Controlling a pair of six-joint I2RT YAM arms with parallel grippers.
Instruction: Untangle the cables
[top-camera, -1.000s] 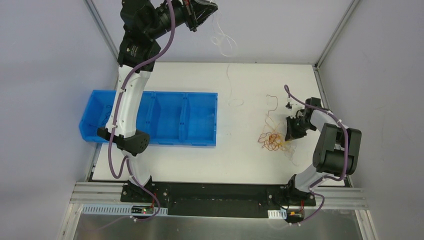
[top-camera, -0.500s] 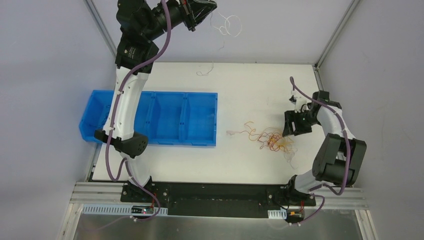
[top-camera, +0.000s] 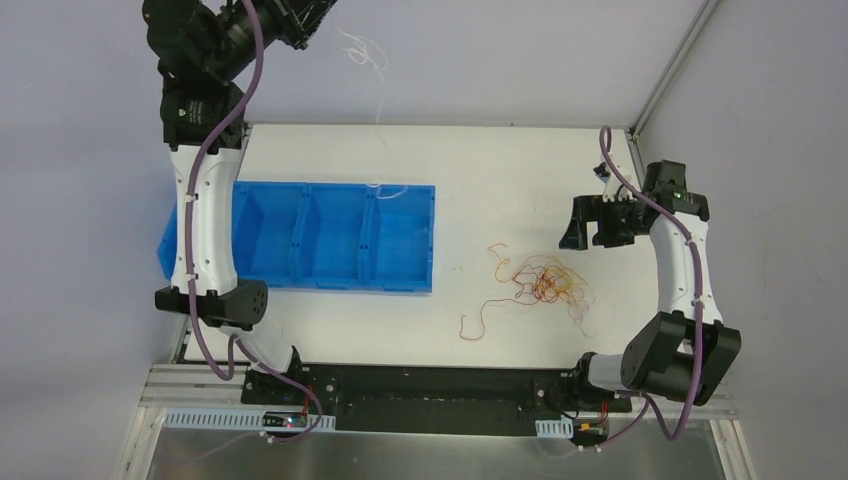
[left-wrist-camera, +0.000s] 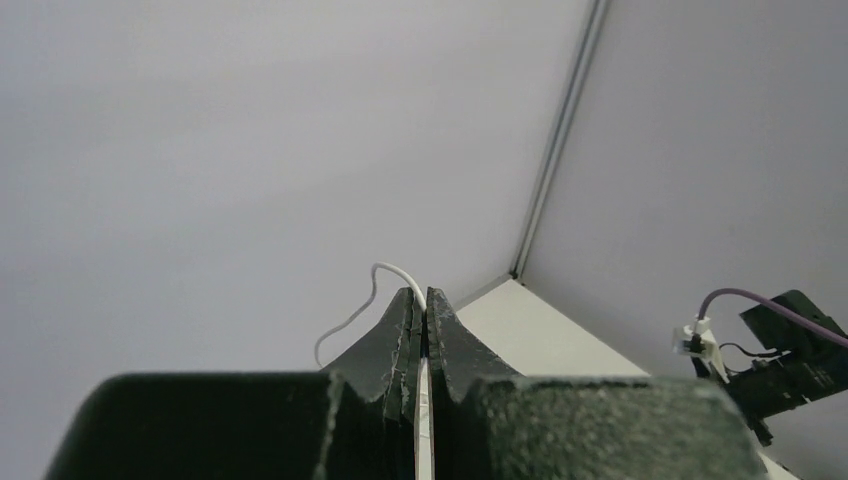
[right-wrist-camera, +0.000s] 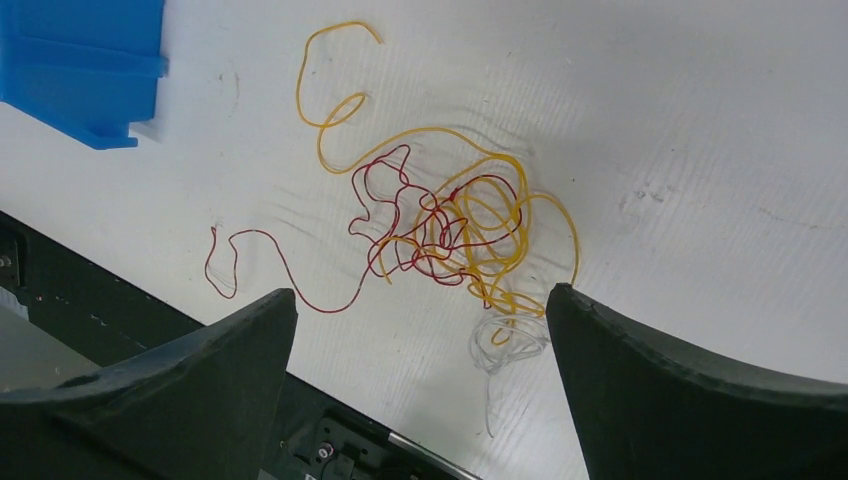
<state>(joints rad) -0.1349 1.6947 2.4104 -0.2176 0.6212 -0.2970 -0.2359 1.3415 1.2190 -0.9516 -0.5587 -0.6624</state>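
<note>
Clamping the white cable (top-camera: 372, 55) at 11 o'clock, the left gripper (left-wrist-camera: 421, 312) is dangling it over the bin (top-camera: 300, 187) and moving quickly to the left, while the right gripper (top-camera: 592, 222), fingers spread, is hovering beside the tangle (top-camera: 545, 285) at 4 o'clock.

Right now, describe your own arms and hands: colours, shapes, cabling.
The left arm and right arm have white shells on their long links, with black joints and bases. A purple hose runs along each. The left hand and right hand are black, each with two matte, rough-textured fingers that taper toward the tips.
</note>
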